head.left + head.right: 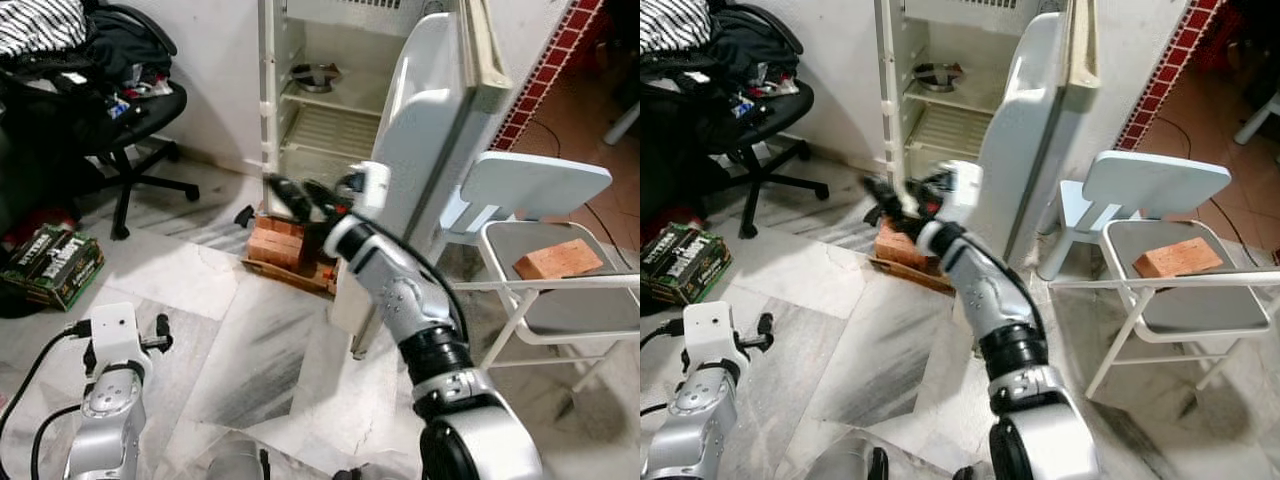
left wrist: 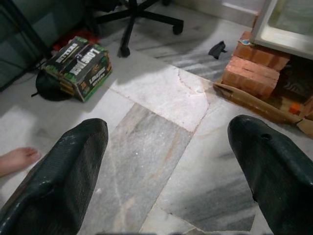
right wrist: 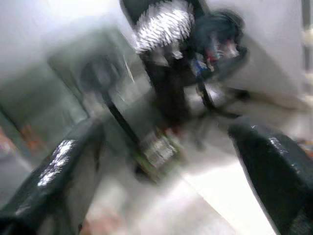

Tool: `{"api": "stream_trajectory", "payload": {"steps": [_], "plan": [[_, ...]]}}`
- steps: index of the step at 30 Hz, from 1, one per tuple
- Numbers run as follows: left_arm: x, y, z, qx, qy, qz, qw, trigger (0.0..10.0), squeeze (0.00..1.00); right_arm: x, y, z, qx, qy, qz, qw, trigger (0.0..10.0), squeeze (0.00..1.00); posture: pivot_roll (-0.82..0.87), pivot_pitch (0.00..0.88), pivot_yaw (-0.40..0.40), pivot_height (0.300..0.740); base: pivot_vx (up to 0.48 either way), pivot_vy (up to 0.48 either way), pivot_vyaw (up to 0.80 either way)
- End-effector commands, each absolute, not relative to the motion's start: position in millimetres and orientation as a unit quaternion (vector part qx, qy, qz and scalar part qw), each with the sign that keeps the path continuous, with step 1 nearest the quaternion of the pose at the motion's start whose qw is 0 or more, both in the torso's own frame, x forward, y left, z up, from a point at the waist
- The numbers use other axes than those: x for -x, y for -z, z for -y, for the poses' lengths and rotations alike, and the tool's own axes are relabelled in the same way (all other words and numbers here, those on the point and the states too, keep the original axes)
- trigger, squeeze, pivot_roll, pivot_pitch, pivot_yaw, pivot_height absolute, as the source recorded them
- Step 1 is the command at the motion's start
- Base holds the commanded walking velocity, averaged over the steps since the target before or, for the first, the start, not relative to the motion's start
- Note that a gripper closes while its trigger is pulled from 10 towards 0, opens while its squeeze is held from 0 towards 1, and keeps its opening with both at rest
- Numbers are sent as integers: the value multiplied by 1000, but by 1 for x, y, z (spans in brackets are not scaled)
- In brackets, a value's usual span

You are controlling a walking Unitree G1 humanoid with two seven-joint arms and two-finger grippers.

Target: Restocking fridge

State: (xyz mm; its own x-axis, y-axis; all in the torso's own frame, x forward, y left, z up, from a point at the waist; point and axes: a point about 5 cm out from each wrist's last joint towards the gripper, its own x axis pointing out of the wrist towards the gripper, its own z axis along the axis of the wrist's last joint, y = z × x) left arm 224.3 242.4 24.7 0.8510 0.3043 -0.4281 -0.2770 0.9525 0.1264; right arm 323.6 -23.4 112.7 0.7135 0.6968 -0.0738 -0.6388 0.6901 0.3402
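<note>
Silver forearm of the right arm fills the foreground of the left eye view, its right gripper point(image 1: 305, 198) raised at about 12 o'clock with fingers spread and empty, just before the open fridge point(image 1: 330, 95). The fridge door point(image 1: 425, 130) stands ajar at 1 o'clock; the drink cartons point(image 1: 52, 262) lie on the floor at 9 o'clock, well apart from the fridge.

From the right eye view, a brick point(image 1: 1177, 258) rests on a folding chair point(image 1: 1200, 300) at 3 o'clock.

Looking along the left wrist, the left gripper point(image 2: 171, 161) hangs low, fingers wide apart, cartons at 10 o'clock.

Blur smears the right wrist view; fingers spread.

Judging by this, fetch the cartons first, gripping squarely.
</note>
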Motion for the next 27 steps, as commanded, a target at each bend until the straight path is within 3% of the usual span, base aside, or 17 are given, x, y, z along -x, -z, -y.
{"api": "stream_trajectory", "payload": {"steps": [1,2,3,6,8,9,16,27], "plan": [[-222,-24,-245,-29,-151,-228,961,10000,0,-321,-72,54,8,-315,-163,935,10000,0,232,0,-66,740,0,0,0],[-222,-24,-245,-29,-151,-228,961,10000,0,-321,-72,54,8,-315,-163,935,10000,0,232,0,-66,740,0,0,0],[-222,-24,-245,-28,-151,-229,961,10000,0,-331,-63,95,-18,-185,-185,965,10000,0,219,0,-68,740,0,0,0],[-222,-22,-244,-28,-151,-232,961,10000,0,-336,-56,144,0,-35,-200,979,10000,0,215,0,-67,740,0,0,0],[-223,-21,-243,-28,-150,-233,961,10000,0,-337,-57,160,26,10,-194,981,10000,0,215,0,-67,740,0,0,0],[-223,-21,-242,-29,-148,-233,961,10000,0,-337,-65,165,1,11,-185,983,10000,0,212,0,-62,740,0,0,0],[-223,-27,-245,-40,-138,-216,966,10000,0,-342,-88,149,-48,-9,-113,992,10000,0,226,0,-64,740,0,0,0],[-232,-41,-232,-47,-78,-159,983,10000,0,-314,-68,144,-68,-8,-121,990,10000,0,206,0,-60,740,22,0,0]]}}
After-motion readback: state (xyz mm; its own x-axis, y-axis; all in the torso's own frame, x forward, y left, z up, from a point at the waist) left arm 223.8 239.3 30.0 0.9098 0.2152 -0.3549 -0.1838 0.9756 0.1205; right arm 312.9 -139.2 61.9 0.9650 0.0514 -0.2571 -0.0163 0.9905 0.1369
